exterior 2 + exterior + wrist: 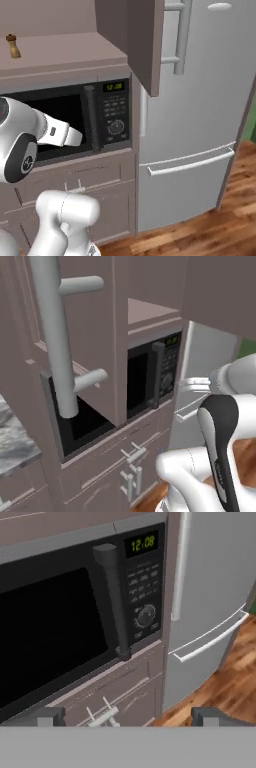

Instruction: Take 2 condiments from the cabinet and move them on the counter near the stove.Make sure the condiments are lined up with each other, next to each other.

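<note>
Landmark: black microwave (75, 122), built into the tall pinkish-taupe cabinet (60, 60), door shut, green clock digits lit on its control panel.

Condiment, one item: small brown mill-shaped bottle (13, 46), upright on the open shelf directly above the microwave, toward the shelf's left. Nothing stands next to it on the shelf as far as can be seen. Its colour reads mid-brown with a darker cap; too small to tell more.

Gripper (125, 717): both dark fingertips stand far apart at the bottom of the hand view, spread wide with nothing between them. It faces the microwave's front, below the shelf level, apart from the bottle.

Obstructions: open cabinet door (135, 40) hangs above and right of the microwave, its edge projecting forward beside the shelf. The microwave's vertical handle (112, 602) sits between its window and keypad.

Surroundings: silver refrigerator (200, 110) just right of the microwave; taupe drawers (115, 692) with silver handles below it; wooden floor (210, 230) lower right.

View differences: the right base view shows the bottle and shelf top. The left base view shows a marble counter (15, 441) corner left of the microwave and a large grey door handle (57, 336) close to the camera.
</note>
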